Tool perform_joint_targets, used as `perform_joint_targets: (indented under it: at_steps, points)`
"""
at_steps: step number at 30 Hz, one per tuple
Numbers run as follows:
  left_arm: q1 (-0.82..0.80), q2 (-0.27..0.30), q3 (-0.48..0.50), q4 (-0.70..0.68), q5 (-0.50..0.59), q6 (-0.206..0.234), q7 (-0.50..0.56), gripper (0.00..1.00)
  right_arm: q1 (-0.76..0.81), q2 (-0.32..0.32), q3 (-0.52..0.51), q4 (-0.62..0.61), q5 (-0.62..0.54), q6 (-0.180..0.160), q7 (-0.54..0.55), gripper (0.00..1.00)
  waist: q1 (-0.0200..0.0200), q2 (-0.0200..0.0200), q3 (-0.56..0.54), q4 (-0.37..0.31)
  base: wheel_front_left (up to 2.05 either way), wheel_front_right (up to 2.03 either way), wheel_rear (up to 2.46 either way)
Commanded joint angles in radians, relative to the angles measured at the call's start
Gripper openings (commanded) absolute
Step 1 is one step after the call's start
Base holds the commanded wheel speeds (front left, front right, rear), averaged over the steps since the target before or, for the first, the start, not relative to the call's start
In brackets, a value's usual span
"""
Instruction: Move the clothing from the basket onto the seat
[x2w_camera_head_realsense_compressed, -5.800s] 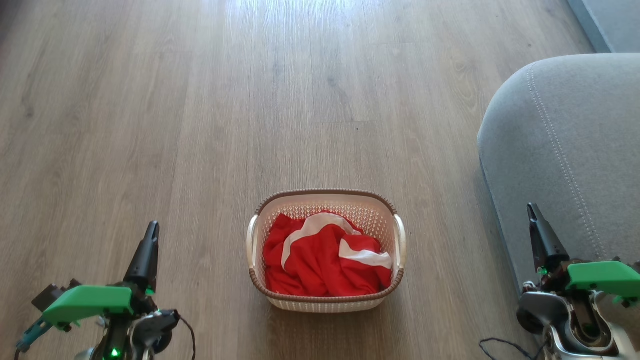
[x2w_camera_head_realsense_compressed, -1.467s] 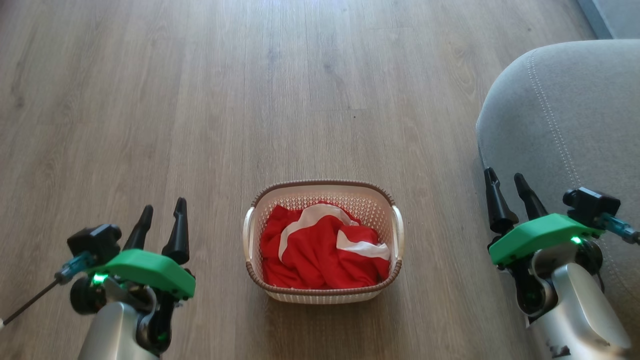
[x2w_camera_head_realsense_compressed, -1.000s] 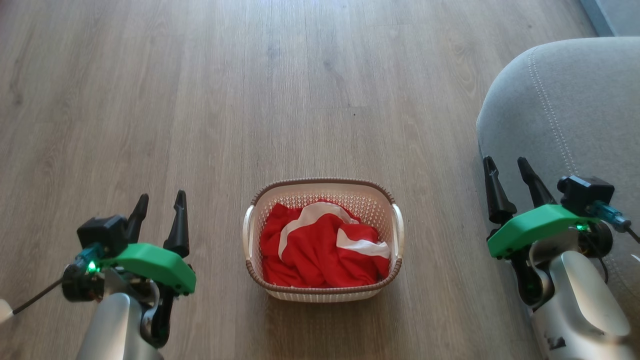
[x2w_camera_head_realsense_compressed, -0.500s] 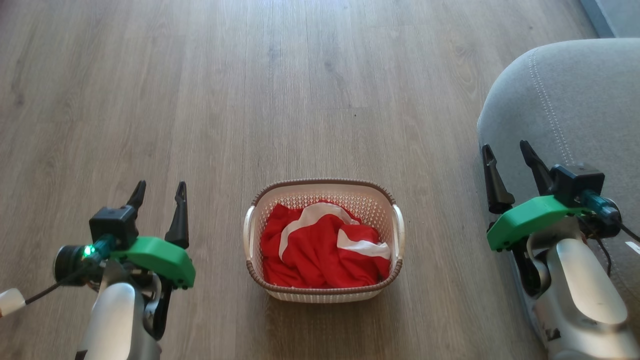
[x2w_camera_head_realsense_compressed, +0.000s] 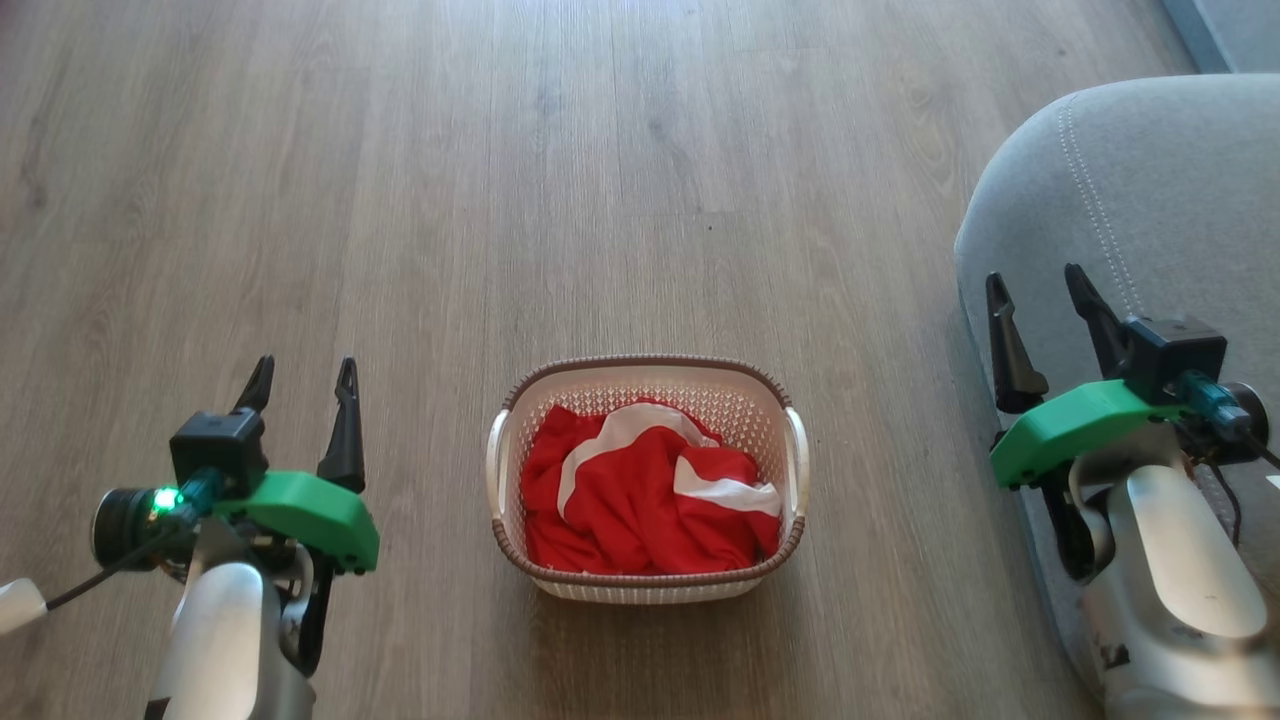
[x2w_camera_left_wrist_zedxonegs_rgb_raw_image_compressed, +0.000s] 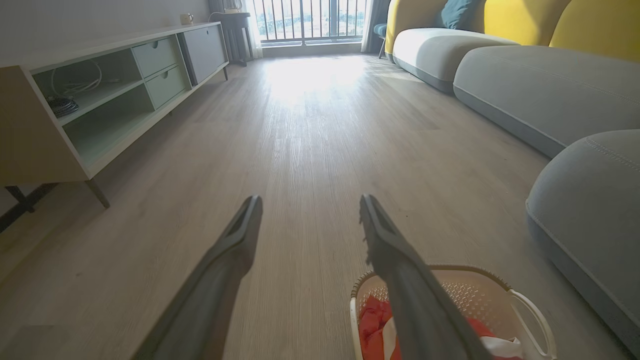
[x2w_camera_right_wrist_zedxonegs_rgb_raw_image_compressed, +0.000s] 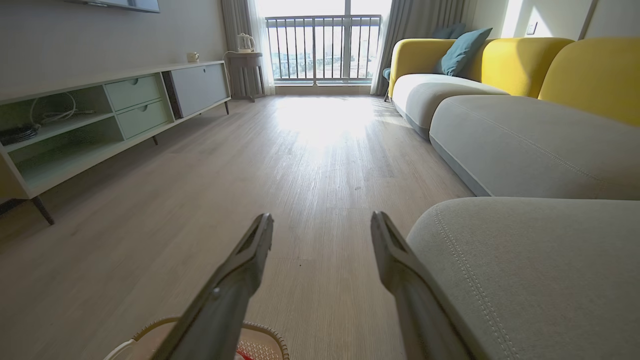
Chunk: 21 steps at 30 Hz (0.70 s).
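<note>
Red clothing (x2w_camera_head_realsense_compressed: 640, 510) lies bunched up in the basket (x2w_camera_head_realsense_compressed: 650, 362), which sits on the floor (x2w_camera_head_realsense_compressed: 600, 150). The cloth looks soft and light. It should flop and hang down when lifted, and it will not break. A good place to grab is a high fold near the white stripe (x2w_camera_head_realsense_compressed: 620, 442) in the middle. That way the jaws pinch cloth and not the basket wall.

The left gripper (x2w_camera_head_realsense_compressed: 306, 362) is off to the left of the basket, well apart from it. Its jaws are spread wide and hold nothing. The right gripper (x2w_camera_head_realsense_compressed: 1034, 275) is off to the right, up by the edge of the grey seat (x2w_camera_head_realsense_compressed: 1150, 180). Its jaws are spread wide too and hold nothing. The basket sits between the two grippers, and neither one touches the clothing. The seat is near the basket, on its right.
</note>
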Motion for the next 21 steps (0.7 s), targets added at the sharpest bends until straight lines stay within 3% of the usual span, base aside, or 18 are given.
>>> perform_joint_targets:
  at_steps: [1,12,21]
  points:
    - [-0.053,0.014,0.038,-0.028,-0.003,0.001,-0.013,1.00,-0.041,0.002,0.016,-0.030,-0.010,0.000,-0.010,1.00,0.0000,0.0000,0.001,0.000,0.00,0.00,0.00]
    - [-0.056,0.004,0.050,-0.028,0.002,-0.011,-0.013,1.00,-0.047,0.011,0.011,-0.048,-0.009,0.000,-0.010,1.00,0.0000,0.0000,0.023,-0.008,0.00,0.00,0.00]
    - [-0.086,-0.004,0.030,-0.020,-0.008,-0.027,-0.013,1.00,-0.090,0.015,0.017,-0.100,-0.001,0.000,-0.010,1.00,0.0000,0.0000,0.116,-0.023,0.00,0.00,0.00]
